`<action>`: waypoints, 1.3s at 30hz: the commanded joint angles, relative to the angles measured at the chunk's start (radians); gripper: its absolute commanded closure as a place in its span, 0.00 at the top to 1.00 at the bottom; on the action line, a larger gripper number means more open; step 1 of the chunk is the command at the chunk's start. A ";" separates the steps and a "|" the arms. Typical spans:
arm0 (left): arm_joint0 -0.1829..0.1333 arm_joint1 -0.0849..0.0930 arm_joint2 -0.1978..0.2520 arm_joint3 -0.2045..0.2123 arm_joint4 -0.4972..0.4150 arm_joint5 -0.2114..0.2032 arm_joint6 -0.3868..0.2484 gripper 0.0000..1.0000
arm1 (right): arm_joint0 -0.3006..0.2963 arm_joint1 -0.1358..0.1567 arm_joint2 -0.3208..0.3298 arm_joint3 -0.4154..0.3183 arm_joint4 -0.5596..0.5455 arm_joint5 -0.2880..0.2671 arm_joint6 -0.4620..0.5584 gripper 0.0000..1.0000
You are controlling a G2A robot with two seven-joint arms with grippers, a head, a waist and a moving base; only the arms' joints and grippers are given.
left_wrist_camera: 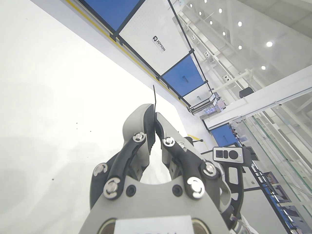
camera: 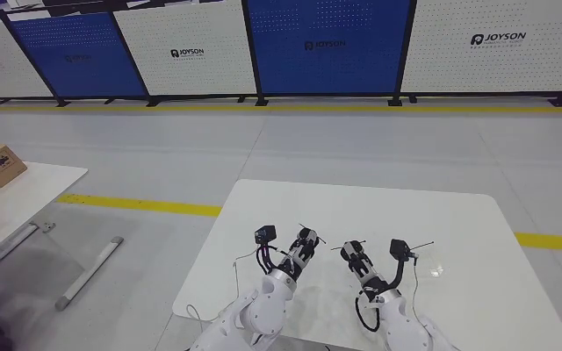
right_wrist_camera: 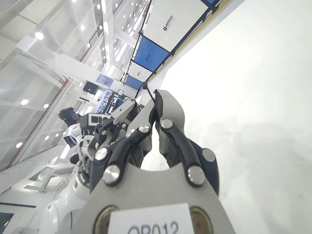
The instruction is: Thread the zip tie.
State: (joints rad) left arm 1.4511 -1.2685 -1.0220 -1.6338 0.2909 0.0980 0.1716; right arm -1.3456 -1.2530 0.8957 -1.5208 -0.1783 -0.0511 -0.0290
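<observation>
The zip tie is a thin black strip. Its pointed tail [left_wrist_camera: 154, 96] sticks out past the fingertips of my left gripper [left_wrist_camera: 155, 116], which is shut on it. Its square head end [right_wrist_camera: 145, 85] pokes out of my right gripper [right_wrist_camera: 155, 99], also shut on the strip. The middle of the tie is hidden behind the fingers. From above, the left gripper [camera: 306, 235] and right gripper [camera: 352, 249] hang side by side over the near part of the white table [camera: 369, 206], a small gap apart, tips pointing away from me.
The table's far half is bare white surface. A second table with a cardboard box [camera: 9, 165] stands off to the left across a strip of floor. Blue and white partition panels [camera: 325, 44] line the back beyond a yellow floor line.
</observation>
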 commanded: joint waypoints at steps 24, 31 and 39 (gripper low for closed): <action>0.000 0.000 0.000 0.000 0.000 0.000 0.000 0.00 | 0.017 -0.031 -0.004 0.054 0.083 -0.044 -0.049 0.00; 0.000 0.000 0.000 0.000 0.000 0.000 0.000 0.00 | 0.015 -0.041 0.003 0.042 0.079 -0.024 -0.057 0.00; 0.000 0.000 0.000 0.000 0.000 0.000 0.000 0.00 | 0.029 -0.054 -0.004 0.058 0.074 0.007 -0.033 0.00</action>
State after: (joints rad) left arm 1.4510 -1.2685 -1.0220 -1.6338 0.2909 0.0981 0.1716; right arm -1.3171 -1.3068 0.8919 -1.4630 -0.1054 -0.0455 -0.0660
